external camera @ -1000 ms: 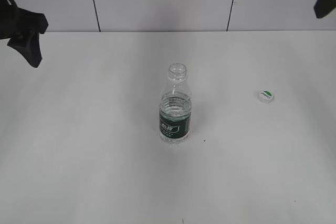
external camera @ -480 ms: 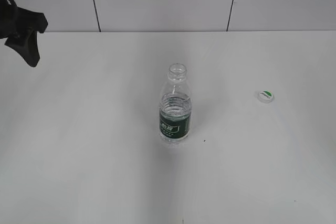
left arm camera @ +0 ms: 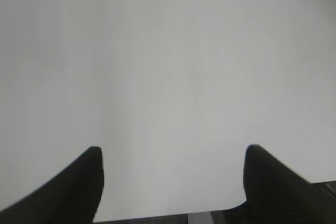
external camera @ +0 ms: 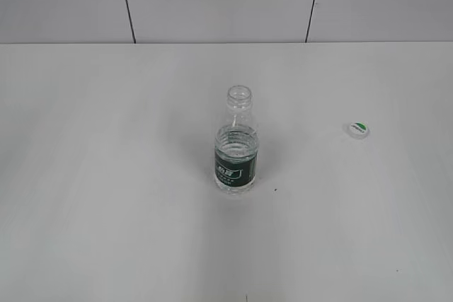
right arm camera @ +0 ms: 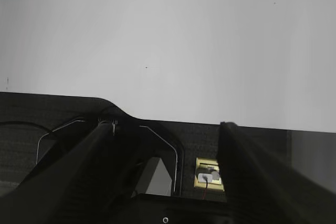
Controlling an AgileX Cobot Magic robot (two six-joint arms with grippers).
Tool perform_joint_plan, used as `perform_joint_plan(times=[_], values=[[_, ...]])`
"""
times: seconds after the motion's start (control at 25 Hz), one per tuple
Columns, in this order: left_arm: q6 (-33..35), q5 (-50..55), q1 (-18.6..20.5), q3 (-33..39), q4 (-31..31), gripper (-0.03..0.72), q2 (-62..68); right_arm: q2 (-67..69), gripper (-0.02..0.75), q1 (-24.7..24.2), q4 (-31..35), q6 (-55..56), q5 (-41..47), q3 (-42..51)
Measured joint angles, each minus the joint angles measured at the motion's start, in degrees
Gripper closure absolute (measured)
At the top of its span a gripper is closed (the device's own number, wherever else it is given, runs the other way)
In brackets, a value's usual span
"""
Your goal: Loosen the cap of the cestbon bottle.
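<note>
Left tool spread wide over bare table, gripping nothing; right tool likewise parted and empty at table edge. Cestbon bottle upright mid-table, neck uncapped. Cap lying well apart to its right.

Clear glossy plastic cestbon bottle — ribbed shoulders, dark green label — beside it, smooth white plastic cap on matt white table.

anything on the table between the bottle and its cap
Nothing: the exterior view shows bare white table between the clear green-labelled plastic bottle and the small white cap.
</note>
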Motion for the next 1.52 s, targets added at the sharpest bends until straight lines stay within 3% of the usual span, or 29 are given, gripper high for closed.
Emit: perform_joint_plan(times=[0.36, 0.72, 1.2, 1.52], values=[[0.0, -5.0, 0.0, 16.6, -0.62, 0.19, -23.19, -16.89, 0.265, 0.0, -6.17, -0.24, -0.82, 4.98], [0.0, -12.6, 0.0, 31.27, 1.65, 0.192, -51.81, -27.96, 0.265, 0.0, -7.02, -6.98, -7.43, 10.74], [0.05, -8.7, 0.0, 34.51, 0.96, 0.192, -74.27, -41.07, 0.265, 0.0, -6.72, -7.34, -8.41, 12.87], [0.29, -8.59, 0.0, 34.64, -3.09, 0.192, -75.09, -41.07, 0.265, 0.0, -6.05, -7.34, -8.01, 13.23]])
